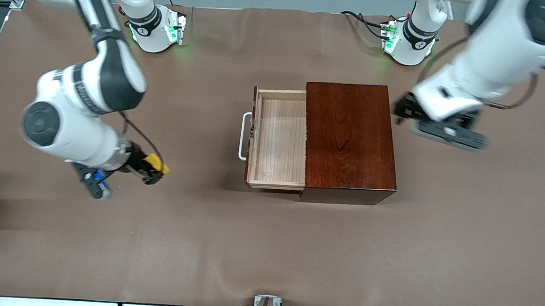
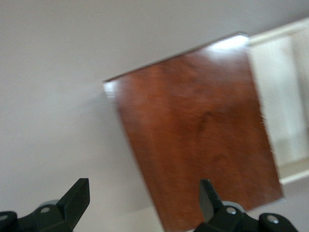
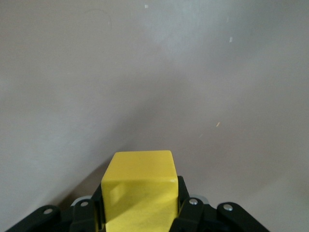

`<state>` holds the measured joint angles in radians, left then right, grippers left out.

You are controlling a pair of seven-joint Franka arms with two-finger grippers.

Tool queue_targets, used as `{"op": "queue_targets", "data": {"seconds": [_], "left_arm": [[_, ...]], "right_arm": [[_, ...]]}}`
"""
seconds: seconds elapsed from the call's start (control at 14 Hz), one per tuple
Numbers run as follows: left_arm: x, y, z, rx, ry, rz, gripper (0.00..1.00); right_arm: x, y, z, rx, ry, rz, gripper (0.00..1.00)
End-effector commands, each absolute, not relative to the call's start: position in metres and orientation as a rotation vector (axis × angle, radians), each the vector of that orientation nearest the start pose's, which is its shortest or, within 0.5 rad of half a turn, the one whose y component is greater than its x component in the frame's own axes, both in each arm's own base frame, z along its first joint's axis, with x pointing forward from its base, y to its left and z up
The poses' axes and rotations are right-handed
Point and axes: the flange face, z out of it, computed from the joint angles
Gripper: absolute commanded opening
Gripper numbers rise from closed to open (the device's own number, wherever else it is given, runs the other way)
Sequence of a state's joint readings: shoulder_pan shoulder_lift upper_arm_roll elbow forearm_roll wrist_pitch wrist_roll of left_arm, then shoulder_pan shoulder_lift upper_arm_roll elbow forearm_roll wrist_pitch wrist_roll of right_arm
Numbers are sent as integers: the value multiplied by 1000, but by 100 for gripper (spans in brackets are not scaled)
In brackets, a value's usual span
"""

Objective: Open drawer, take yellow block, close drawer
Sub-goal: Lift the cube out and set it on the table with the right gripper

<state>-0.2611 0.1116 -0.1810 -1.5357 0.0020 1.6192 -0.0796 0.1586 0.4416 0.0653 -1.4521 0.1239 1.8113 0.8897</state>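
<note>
Front view: drawer [image 1: 280, 139] pulled out of box [image 1: 350, 139] toward the right arm's end, tray bare, white handle [image 1: 243, 135] at its front. Right gripper [image 1: 155, 168] over table [image 1: 266, 247] near that end, clamped on block [image 1: 157, 164]. Left gripper [image 1: 405, 111] beside box at the left arm's end.
Left wrist view: fingers [image 2: 77, 195] spread wide, nothing between; box top below, drawer edge past it.
Right wrist view: block [image 3: 140, 191] pinched between both fingers [image 3: 186, 212], above bare table.
</note>
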Motion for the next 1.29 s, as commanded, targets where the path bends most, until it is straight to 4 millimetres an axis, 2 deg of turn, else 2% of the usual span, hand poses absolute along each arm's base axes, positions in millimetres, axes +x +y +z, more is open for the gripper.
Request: {"op": "queue_targets", "data": {"seconds": [0.0, 0.14, 0.29, 0.36, 0.57, 0.86, 1.07, 1.22], "left_arm": [[516, -301, 581, -3065, 728, 52, 100], [490, -342, 581, -3027, 883, 52, 100], [472, -368, 587, -3009, 966, 31, 100], [465, -378, 593, -3007, 998, 16, 100], [456, -389, 594, -3001, 1034, 12, 100], [466, -399, 587, -3014, 1061, -54, 100], [458, -434, 569, -2981, 1212, -106, 100], [462, -443, 558, -2981, 1223, -105, 100]], "right_arm": [[658, 115, 418, -2946, 756, 244, 0], [661, 80, 406, -2989, 483, 258, 0], [663, 45, 389, -3001, 252, 276, 0], [664, 29, 382, -2997, 181, 284, 0], [664, -4, 350, -3015, 29, 324, 0], [656, -22, 300, -3063, -91, 244, 0], [646, -39, 260, -3114, -176, 143, 0], [639, -53, 233, -3136, -172, 103, 0]]}}
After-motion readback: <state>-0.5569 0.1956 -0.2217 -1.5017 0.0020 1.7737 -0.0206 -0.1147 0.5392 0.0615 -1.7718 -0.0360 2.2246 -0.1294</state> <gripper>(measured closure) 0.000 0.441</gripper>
